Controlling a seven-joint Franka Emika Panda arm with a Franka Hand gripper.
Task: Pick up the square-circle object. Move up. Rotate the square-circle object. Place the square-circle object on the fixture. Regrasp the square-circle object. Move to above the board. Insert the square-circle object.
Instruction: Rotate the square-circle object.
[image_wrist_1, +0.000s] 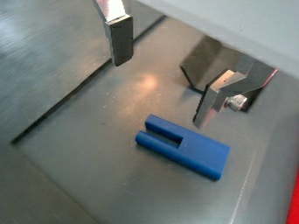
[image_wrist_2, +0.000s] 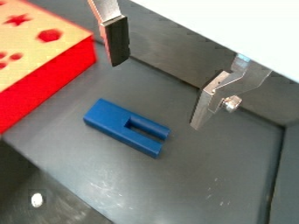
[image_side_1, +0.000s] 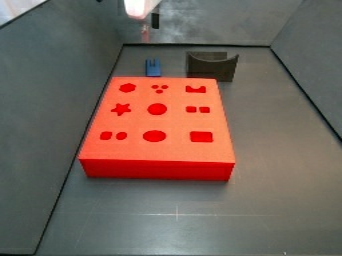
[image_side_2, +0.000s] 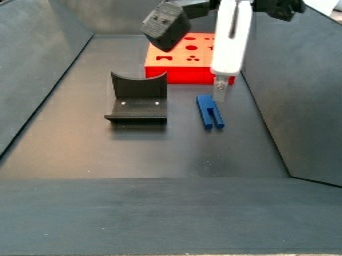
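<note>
Block (image_wrist_1: 184, 145) first: in both wrist views I see it lying flat on the floor, beneath the gripper (image_wrist_1: 163, 79), whose jaws stand wide with nothing between them. One wrist view also shows the board (image_wrist_2: 41, 70) just beside the block's end, the slot in the block facing up. In a side view the block (image_side_1: 154, 68) sits just beyond the board's (image_side_1: 158, 125) far edge, with the fixture (image_side_1: 213, 64) near it, apart. In a side view from the opposite end the gripper (image_side_2: 225, 75) hangs just above the block (image_side_2: 210, 110), the fixture (image_side_2: 136, 100) beside the block, the board (image_side_2: 194, 58) behind. I judge the pick not yet made; I'd descend straight, centre the fingers across the block's narrow sides, and close only once low enough.
</note>
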